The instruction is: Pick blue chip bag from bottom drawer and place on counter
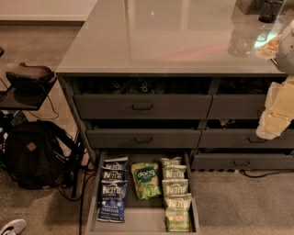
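The bottom drawer (pixel 140 218) is pulled open under the cabinet. Its left column holds navy-blue Kettle chip bags, overlapping; the front one (pixel 112 202) lies flat and another (pixel 115 165) sits behind it. A green "dang" bag (pixel 145 180) lies in the middle column, and several green Kettle bags (pixel 175 188) fill the right column. The glossy grey counter (pixel 174 41) tops the cabinet. My gripper (pixel 274 114), cream-coloured, hangs at the right edge of the view in front of the right-hand drawers, well above and to the right of the open drawer, holding nothing I can see.
Two taller drawers with bar handles (pixel 142 107) (pixel 143 138) stand slightly open above the bottom one. Dark containers (pixel 270 10) sit on the counter's far right. A black backpack (pixel 32 153), cables and a small stand (pixel 27 78) crowd the floor at left.
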### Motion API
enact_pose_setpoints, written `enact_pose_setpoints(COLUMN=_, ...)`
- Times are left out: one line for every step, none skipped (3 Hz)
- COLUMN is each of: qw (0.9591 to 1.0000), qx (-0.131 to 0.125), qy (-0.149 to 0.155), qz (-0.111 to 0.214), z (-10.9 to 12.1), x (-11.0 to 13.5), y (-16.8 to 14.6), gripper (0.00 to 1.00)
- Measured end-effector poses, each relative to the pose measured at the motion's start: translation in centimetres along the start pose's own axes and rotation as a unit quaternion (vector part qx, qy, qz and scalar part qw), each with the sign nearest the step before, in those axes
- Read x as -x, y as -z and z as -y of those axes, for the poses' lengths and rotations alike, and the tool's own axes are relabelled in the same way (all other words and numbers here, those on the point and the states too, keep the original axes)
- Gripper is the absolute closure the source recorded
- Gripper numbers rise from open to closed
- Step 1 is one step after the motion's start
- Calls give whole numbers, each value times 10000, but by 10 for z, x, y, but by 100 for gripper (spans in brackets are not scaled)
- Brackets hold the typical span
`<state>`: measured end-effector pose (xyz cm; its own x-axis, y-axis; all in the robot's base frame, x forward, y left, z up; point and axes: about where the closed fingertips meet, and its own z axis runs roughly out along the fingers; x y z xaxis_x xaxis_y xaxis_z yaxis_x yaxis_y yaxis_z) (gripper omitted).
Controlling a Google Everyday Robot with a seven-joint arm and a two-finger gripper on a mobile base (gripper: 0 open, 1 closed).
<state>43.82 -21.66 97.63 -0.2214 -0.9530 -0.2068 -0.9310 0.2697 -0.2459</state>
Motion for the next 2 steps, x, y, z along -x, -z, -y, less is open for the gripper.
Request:
enact_pose_setpoints(qw=10000, qx=0, qy=0, qz=0, z=0, x=0, y=0, gripper=0)
enact_pose_setpoints(qw=9998, qx=134, qy=108, qz=50, z=-16, x=3, y=-17, gripper=0)
